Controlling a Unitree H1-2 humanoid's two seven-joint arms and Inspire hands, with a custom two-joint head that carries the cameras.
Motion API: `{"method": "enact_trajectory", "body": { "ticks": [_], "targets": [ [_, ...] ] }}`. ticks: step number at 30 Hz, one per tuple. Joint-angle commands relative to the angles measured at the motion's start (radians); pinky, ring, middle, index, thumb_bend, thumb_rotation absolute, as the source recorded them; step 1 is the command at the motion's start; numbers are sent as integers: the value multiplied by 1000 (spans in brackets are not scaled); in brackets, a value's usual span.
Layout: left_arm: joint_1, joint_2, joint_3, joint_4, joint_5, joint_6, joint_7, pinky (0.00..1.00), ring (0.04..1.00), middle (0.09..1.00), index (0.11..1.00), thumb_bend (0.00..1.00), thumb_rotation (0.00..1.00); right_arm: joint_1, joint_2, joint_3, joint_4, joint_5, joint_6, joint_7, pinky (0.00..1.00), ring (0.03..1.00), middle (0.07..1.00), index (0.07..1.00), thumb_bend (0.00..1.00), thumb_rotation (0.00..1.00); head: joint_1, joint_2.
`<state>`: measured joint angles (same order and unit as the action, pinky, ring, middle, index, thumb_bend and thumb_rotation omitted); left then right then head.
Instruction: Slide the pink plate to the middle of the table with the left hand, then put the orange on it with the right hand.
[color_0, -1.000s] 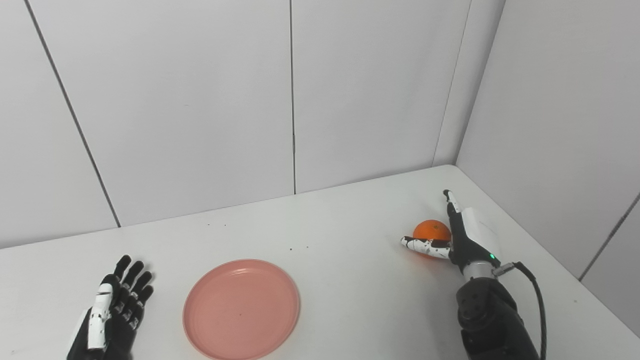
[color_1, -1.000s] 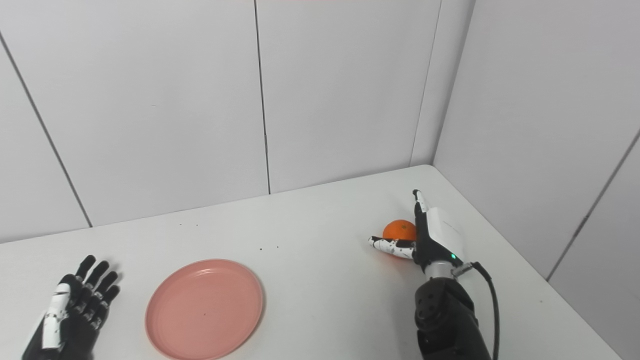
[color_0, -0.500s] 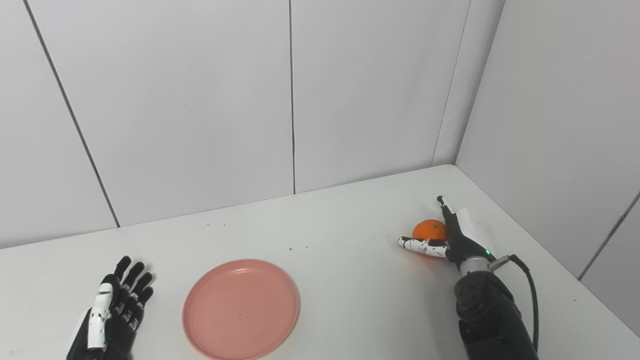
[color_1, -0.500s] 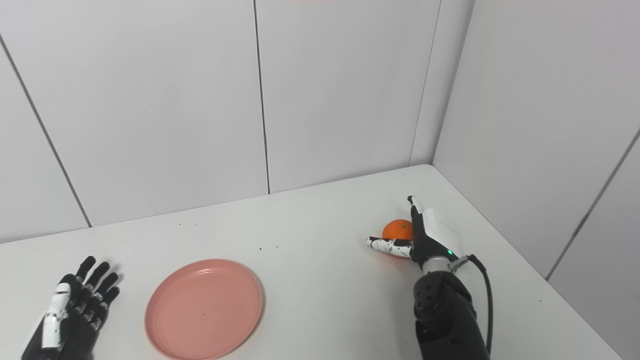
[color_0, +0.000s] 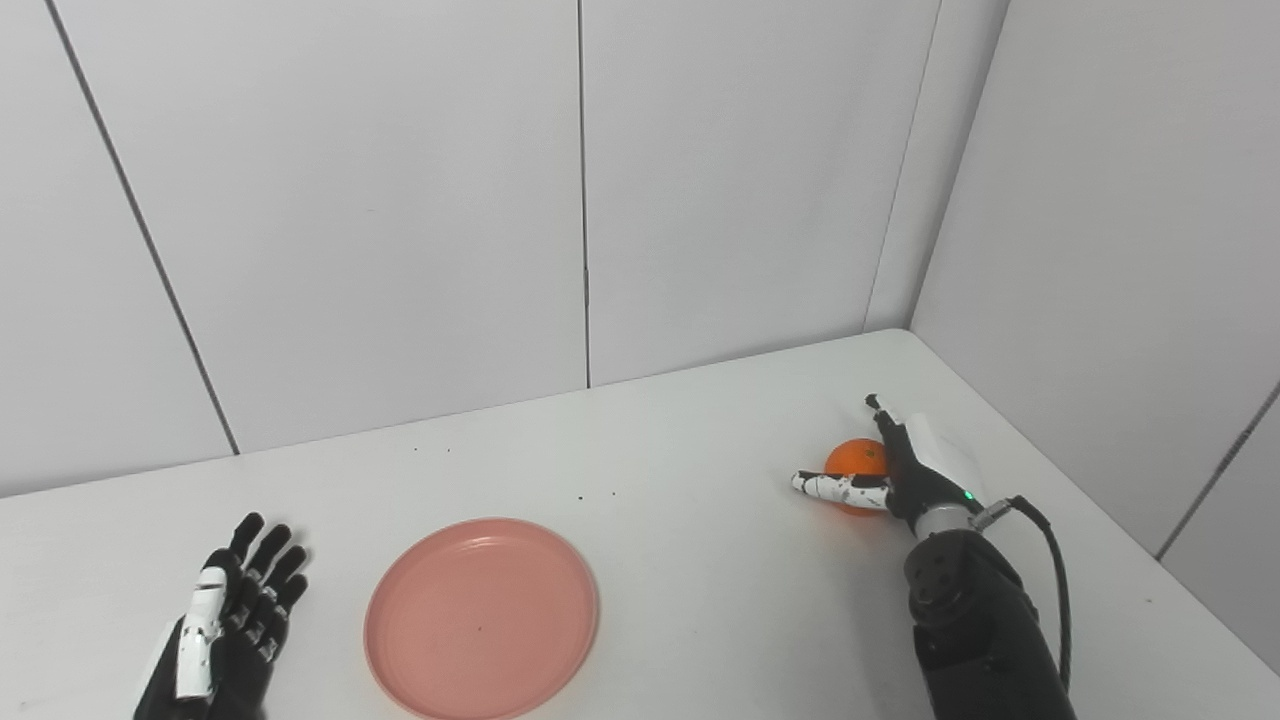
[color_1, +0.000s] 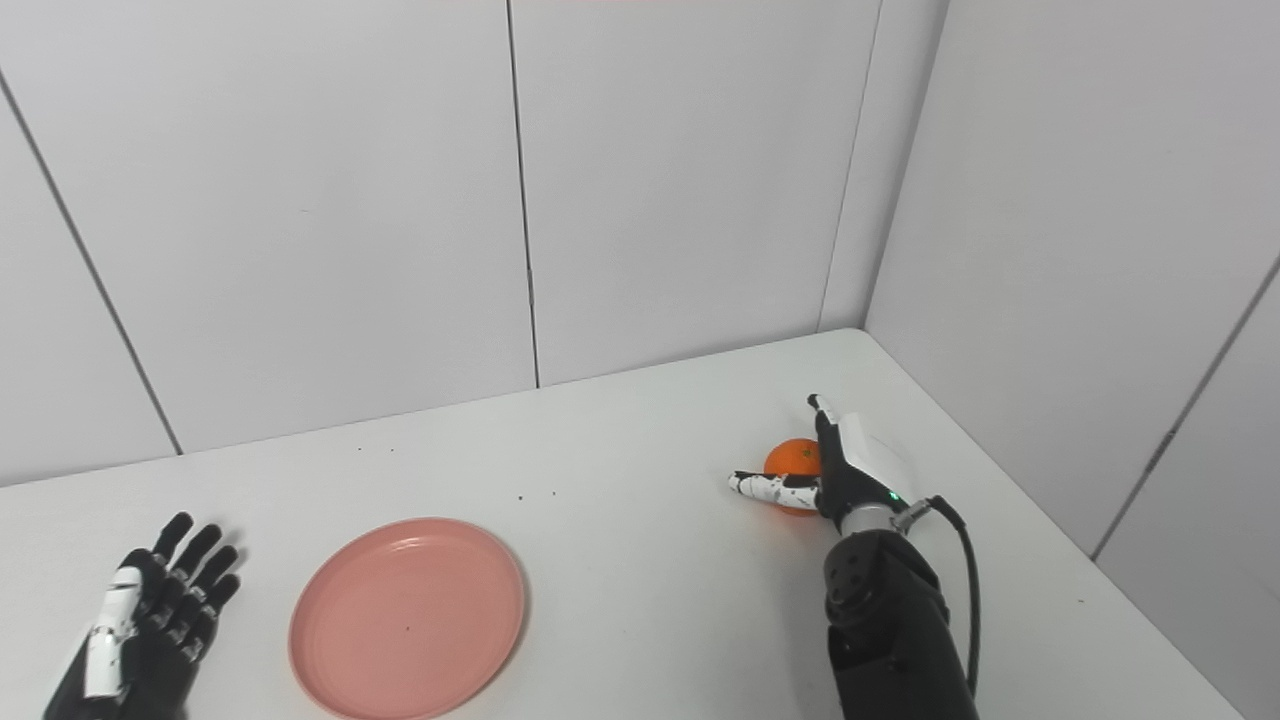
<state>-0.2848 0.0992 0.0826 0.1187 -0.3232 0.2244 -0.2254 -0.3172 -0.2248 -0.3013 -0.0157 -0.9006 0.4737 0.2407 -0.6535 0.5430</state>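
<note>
Pink plate (color_0: 482, 617) lay left of centre on white tabletop (color_0: 680, 450), empty; slide judged done or nearly so. Left hand (color_0: 228, 627) rested flat beside plate, apart from rim, fingers spread, holding nothing. Right hand (color_0: 900, 470) stood against orange (color_0: 853, 460) near tabletop's right side, fingers extended over fruit, thumb reaching out in front; not closed, no grip yet. Remaining: grasp orange, carry it leftward, set it on plate.
</note>
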Motion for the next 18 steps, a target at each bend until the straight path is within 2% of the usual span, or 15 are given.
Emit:
{"method": "enact_trajectory", "body": {
  "ticks": [1,3,7,9,10,12,14,17,18],
  "targets": [
    [0,2,1,-12,-2,16,4,998,972,978,974,286,1000,-33,-4,-12,-23,-6,-4,17,543,726,808,920,996,468,3,1],
    [0,0,2,-13,-3,18,7,997,971,977,972,284,1000,-38,3,-23,-23,-11,-4,37,529,697,770,913,996,418,4,2],
    [2,-3,2,-22,0,29,18,989,965,972,968,286,1000,-35,0,-22,-22,-9,-4,48,604,756,815,896,989,361,6,3],
    [2,-2,2,-20,-2,26,15,986,962,970,965,286,1000,-33,-3,-16,-22,-19,-4,51,581,727,791,860,984,341,6,4],
    [2,-1,1,-21,-1,26,15,984,962,969,964,287,1000,-29,-15,-1,-18,-21,-4,46,568,702,766,826,973,329,6,5],
    [2,1,-1,-23,2,27,16,979,959,965,961,288,1000,-23,-32,20,-12,-23,-4,44,559,643,691,700,931,280,6,7],
    [2,2,-2,-24,1,26,13,980,959,965,961,288,1000,-21,-44,32,-7,-27,-4,49,553,630,675,671,921,266,6,7],
    [2,3,-1,-22,-2,24,10,986,962,970,966,289,1000,-19,-53,40,-4,-34,-4,61,527,607,645,591,892,186,6,8],
    [2,3,-1,-21,-1,22,10,988,963,969,965,290,1000,-17,-57,44,-2,-29,-4,63,492,567,620,576,883,154,6,8]
  ]
}}
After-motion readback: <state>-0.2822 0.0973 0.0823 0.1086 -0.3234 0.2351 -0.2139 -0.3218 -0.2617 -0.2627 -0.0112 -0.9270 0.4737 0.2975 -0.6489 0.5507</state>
